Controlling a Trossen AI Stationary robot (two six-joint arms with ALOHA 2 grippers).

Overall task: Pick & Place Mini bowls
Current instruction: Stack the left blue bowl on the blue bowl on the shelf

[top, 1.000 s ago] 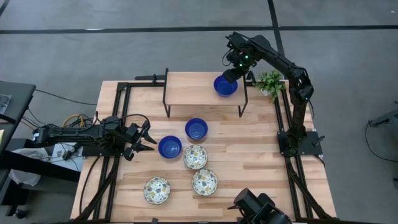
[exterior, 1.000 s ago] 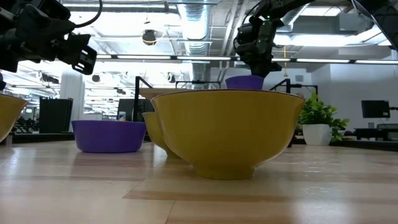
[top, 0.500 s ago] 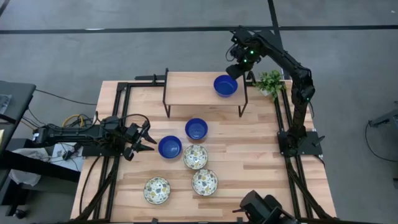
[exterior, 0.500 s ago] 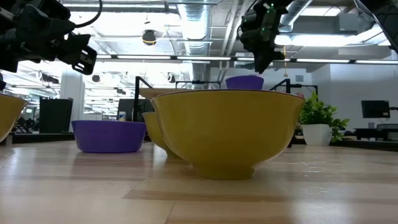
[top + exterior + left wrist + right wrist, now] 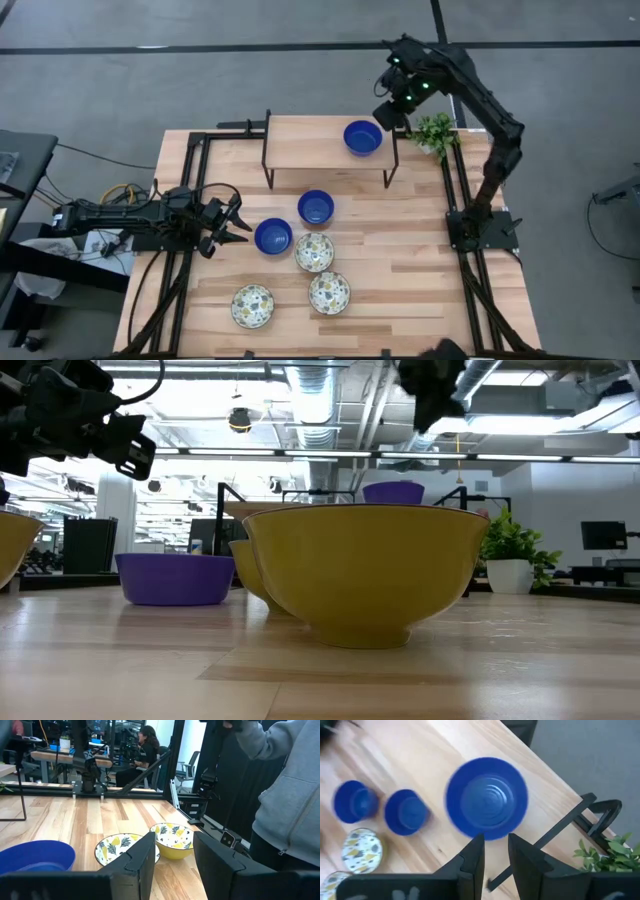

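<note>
On the wooden table (image 5: pixel 420 250), mini bowls (image 5: pixel 315 208).

- Your bench (image 5: pixel 420 260) is pale wooden planking with a black frame along its edges.
- At its far edge stands a raised wooden shelf (image 5: pixel 300 140) on black legs; one blue bowl (image 5: pixel 362 137) sits on its right end.
- Two more blue bowls lie on the bench itself, one mid-bench (image 5: pixel 316 207), one just left and nearer (image 5: pixel 273 236).
- Three patterned bowls — one (image 5: pixel 314 252) beside the blue pair, two nearer the front (image 5: pixel 329 293) (image 5: pixel 252 305).
- A small green plant (image 5: pixel 434 132) sits at the far right corner.
</note>
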